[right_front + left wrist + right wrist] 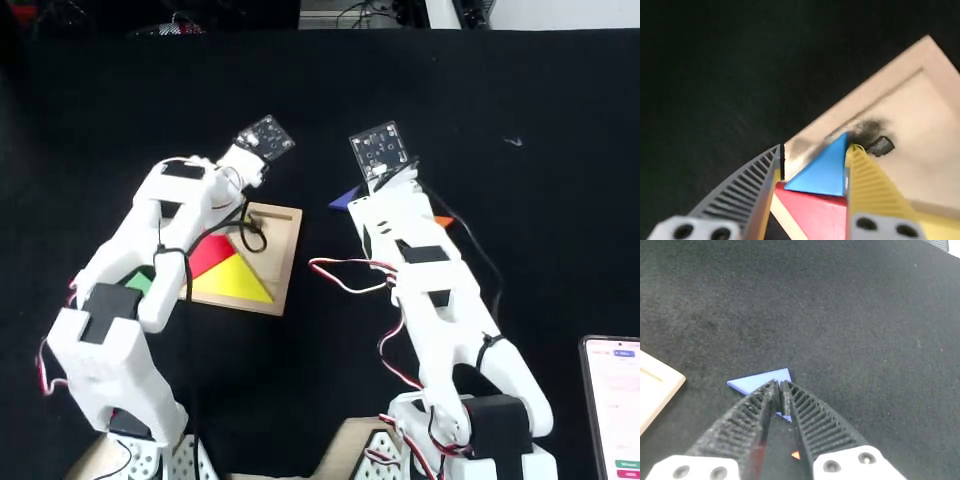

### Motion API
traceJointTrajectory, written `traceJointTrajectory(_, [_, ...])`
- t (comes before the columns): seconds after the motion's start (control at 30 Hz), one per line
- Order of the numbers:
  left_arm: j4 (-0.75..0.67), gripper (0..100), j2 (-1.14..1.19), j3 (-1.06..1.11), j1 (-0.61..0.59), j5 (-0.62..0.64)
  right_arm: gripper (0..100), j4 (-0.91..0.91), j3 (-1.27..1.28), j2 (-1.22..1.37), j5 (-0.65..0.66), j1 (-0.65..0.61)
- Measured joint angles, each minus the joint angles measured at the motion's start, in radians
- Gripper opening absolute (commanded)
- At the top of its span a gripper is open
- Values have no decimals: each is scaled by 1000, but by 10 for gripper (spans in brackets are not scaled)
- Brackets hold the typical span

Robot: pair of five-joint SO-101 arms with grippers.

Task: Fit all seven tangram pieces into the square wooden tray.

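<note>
The square wooden tray [285, 232] lies on the black mat under my left arm. A red piece [208, 254] and a yellow triangle [236, 281] lie in it. My left gripper [815, 150] hangs over the tray's bare floor [925, 120], part open around a light blue triangle [821, 174], with the red piece [815, 216] just below. A violet-blue triangle [760, 381] lies flat on the mat right of the tray. My right gripper [779, 387] stands shut directly over it, its tips at the triangle's near edge. An orange piece [443, 221] peeks from beside the right arm.
A green piece [140, 282] shows left of the tray, partly hidden by the left arm. A phone [612, 408] lies at the right front edge. The tray's corner [652, 385] is close to the violet-blue triangle. Open black mat stretches behind both arms.
</note>
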Motion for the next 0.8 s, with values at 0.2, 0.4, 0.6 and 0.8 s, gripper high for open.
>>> traceJointTrajectory(0.2, [0, 207, 6, -17, -9, 37, 12, 0, 0, 0, 0, 0])
traceJointTrajectory(0.4, [9, 207, 6, -18, -43, 14, 12, 0, 0, 0, 0, 0])
traceJointTrajectory(0.6, [132, 207, 6, -103, -57, -8, 13, 0, 0, 0, 0, 0])
traceJointTrajectory(0.8, [319, 203, -5, -290, -83, 74, 14, 0, 0, 0, 0, 0])
